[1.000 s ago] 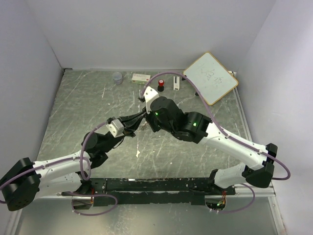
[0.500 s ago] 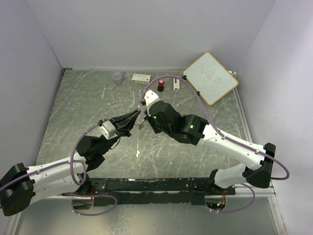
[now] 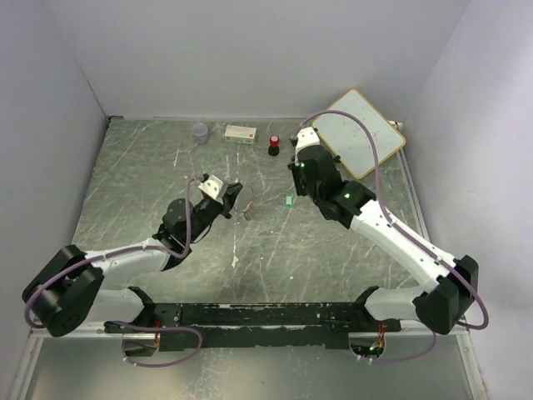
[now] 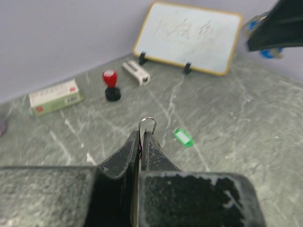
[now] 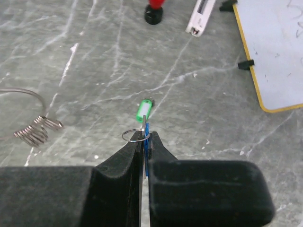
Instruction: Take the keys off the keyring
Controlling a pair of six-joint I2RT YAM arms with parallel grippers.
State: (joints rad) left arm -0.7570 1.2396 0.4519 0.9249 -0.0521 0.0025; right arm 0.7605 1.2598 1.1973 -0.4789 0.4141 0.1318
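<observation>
My left gripper (image 4: 143, 135) is shut on the keyring (image 4: 147, 124), a thin silver wire loop that sticks out past its fingertips. In the top view this gripper (image 3: 236, 193) holds the keyring (image 3: 247, 204) just above the table's middle. The right gripper (image 5: 146, 137) is shut on the blue key (image 5: 147, 138), and a small silver ring (image 5: 134, 135) hangs on that key. It hovers right of the left gripper, apart from it (image 3: 296, 177). The green key (image 3: 288, 200) lies loose on the table between the two grippers (image 5: 143, 110).
A red-and-black knob (image 3: 273, 147), a white block (image 3: 300, 142), a green-and-white box (image 3: 240, 132) and a small clear cup (image 3: 200, 132) line the far edge. A framed whiteboard (image 3: 358, 132) leans at the far right. Grey walls close in three sides.
The grippers were together at the table's middle and have drawn apart. The right one moved right and farther back with the blue key. The green key now lies on the table.
</observation>
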